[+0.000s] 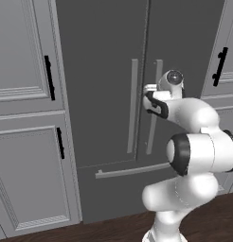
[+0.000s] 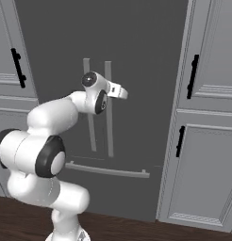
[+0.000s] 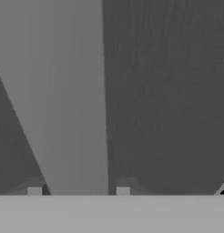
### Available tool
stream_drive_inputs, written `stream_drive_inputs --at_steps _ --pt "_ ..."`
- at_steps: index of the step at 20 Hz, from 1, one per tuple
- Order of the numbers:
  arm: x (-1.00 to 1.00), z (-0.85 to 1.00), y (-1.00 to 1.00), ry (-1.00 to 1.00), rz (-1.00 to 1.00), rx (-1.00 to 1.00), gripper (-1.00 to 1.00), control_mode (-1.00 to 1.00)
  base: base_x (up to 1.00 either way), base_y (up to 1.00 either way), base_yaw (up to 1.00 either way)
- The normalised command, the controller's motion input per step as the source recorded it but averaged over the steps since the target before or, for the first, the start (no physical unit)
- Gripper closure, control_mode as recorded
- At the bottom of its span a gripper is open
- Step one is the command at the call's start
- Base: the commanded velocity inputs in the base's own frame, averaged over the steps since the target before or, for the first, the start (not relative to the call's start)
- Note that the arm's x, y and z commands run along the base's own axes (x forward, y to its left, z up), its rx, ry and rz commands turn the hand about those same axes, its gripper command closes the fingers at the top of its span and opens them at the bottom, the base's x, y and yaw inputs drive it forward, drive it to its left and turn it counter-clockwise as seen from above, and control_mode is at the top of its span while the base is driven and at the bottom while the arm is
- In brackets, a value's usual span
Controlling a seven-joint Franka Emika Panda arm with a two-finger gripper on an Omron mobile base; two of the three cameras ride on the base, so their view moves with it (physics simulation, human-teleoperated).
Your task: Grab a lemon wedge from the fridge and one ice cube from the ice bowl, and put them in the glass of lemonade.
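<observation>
The fridge stands shut ahead of the robot, both doors closed between pale grey cabinets, so the task looks barely begun: lemon wedge and ice cube both still to fetch. The right door's handle looms close before the gripper; whether its jaws are spread or closed, I cannot tell.

The white Franka arm with dark joints rises from its base, bends at a bulky elbow and reaches forward and upward at about mid-height. Its wrist is level, and the two-finger hand points straight ahead. Whether the fingers are spread or closed cannot be told from these views.
</observation>
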Motion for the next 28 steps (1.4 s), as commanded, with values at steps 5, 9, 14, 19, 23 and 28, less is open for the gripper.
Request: stream_drive_inputs --at_steps 5,9,14,19,23,28 --pt "-0.86 0.03 -0.96 0.00 -0.12 0.09 1.00 -1.00 0.00 0.00 0.00" --pt "-1.00 0.14 -0.94 0.00 -0.08 0.10 1.00 -1.00 0.00 0.00 0.00" --pt "-1.00 0.11 -1.00 0.01 -0.08 0.13 1.00 -1.00 0.00 0.00 0.00" --pt "-0.77 0.00 -0.90 0.00 -0.11 0.11 1.00 -1.00 0.00 0.00 0.00" --pt "-0.16 0.07 -0.34 0.00 -0.13 0.00 -1.00 -1.00 0.00 0.00 0.00" --pt "-0.54 0.71 -0.04 0.00 0.00 0.00 -1.00 -1.00 0.00 0.00 0.00"
